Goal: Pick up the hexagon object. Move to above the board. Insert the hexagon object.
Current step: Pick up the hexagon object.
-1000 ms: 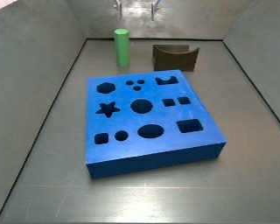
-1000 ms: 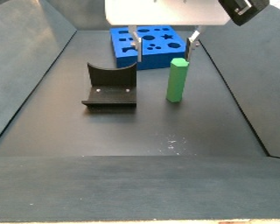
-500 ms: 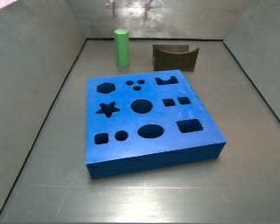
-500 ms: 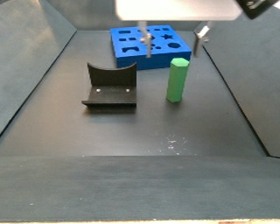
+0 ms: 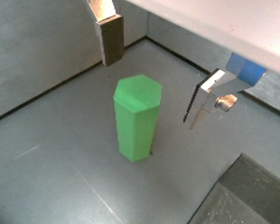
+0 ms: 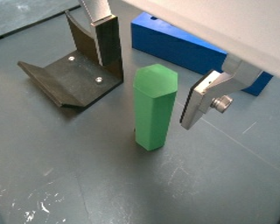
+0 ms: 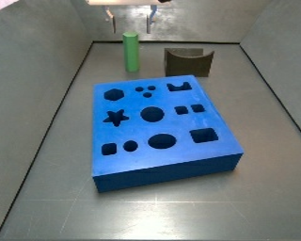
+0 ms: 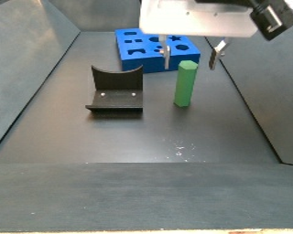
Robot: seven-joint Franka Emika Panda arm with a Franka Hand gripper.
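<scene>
**Lining up on the green peg, nothing grabbed yet**

So this looks like the pick-up step, right at the start. The gripper (image 6: 154,66) hangs above the green peg (image 6: 153,107), fingers spread wide with the peg roughly centred in the gap below them, not touching either pad. In a wrist view you can see one finger (image 5: 111,39) on the far side and the other (image 5: 209,94) on the near side, both clear of it.

The peg (image 8: 185,84) stands upright on the floor near one end of the bin, just beside the blue board (image 8: 146,48) but apart from it, with the dark bracket fixture (image 8: 113,91) off to its side. In a side view the board (image 7: 160,129) sits mid-floor, holes all empty.

Next move, I'd guess: drop straight down so the pads straddle the peg's upper part, then close. Going in off-centre could tip it, it's tall and thin.

Hard to tell: how high the fingertips are above the peg top. The gripper (image 7: 136,14) is mostly cut off at the frame edge there.
</scene>
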